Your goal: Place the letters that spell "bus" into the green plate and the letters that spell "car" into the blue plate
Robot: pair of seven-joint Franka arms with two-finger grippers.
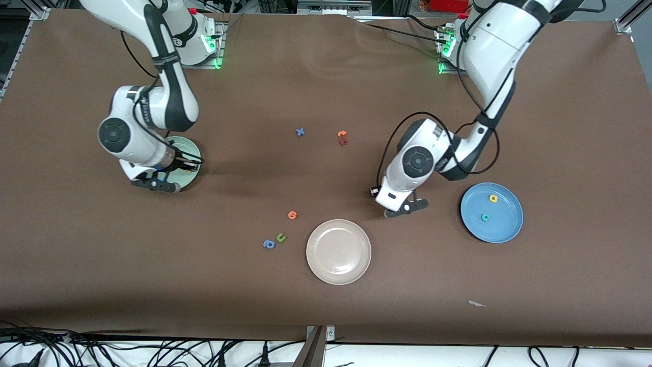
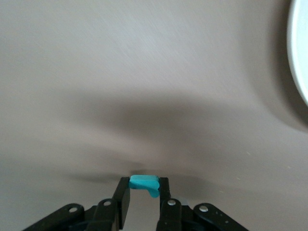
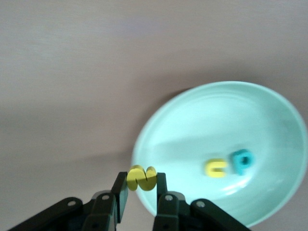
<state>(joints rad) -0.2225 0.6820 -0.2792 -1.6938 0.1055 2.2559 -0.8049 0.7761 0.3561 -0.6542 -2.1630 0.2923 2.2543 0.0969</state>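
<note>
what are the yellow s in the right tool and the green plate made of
Yellow s: looks like soft foam, matte, thick with rounded edges, pinched between the right tool's fingers over the plate's rim. Green plate: probably hard plastic or melamine, though ceramic is possible; smooth and slightly glossy, with soft highlights along its shallow bowl.

We are holding our left gripper (image 2: 143,195) pinched on a teal letter (image 2: 144,183), probably the "r", well short of the blue plate (image 1: 509,229). Our right gripper (image 3: 140,190) is pinching the yellow "s" (image 3: 141,178) over that plate's green counterpart (image 3: 202,125).
</note>
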